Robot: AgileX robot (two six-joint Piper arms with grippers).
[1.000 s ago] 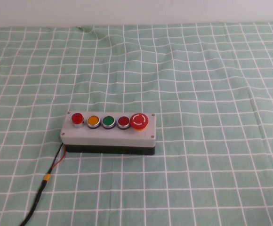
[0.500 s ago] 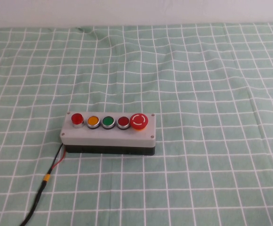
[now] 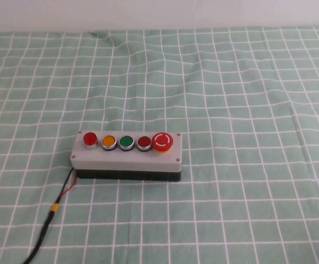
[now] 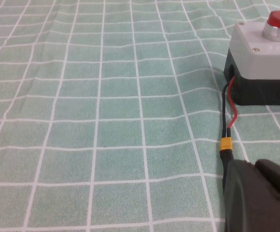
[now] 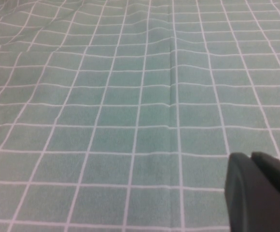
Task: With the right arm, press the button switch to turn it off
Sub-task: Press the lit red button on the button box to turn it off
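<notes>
- A tabletop covered by a pale green cloth (image 3: 247, 99) with a white grid, slightly rumpled toward the far edge, where a plain white wall (image 3: 159, 14) rises
- The button box (image 3: 126, 157), grey on top with a black base, lies flat on the cloth, left of the tabletop's middle and nearer the front edge than the far one
- Five buttons run in a row along its top, from the robot's left to its right: a raised red button (image 3: 90, 138), a yellow button (image 3: 109, 141), a green button (image 3: 126, 142), a flat red button (image 3: 144, 142) and a large red mushroom button (image 3: 163, 141) with a white mark
- A cable (image 3: 52, 214) of black and red wires leaves the box's left front corner and runs to the tabletop's front left corner, carrying a yellow connector (image 3: 54, 208)
- The left gripper (image 4: 260, 198) shows as a dark shape at the tabletop's front left corner, well short of that connector and the box; whether it is wide or narrow cannot be told
- The right gripper (image 5: 260, 193) is a dark shape above bare cloth, apart from the box; its state cannot be told either
</notes>
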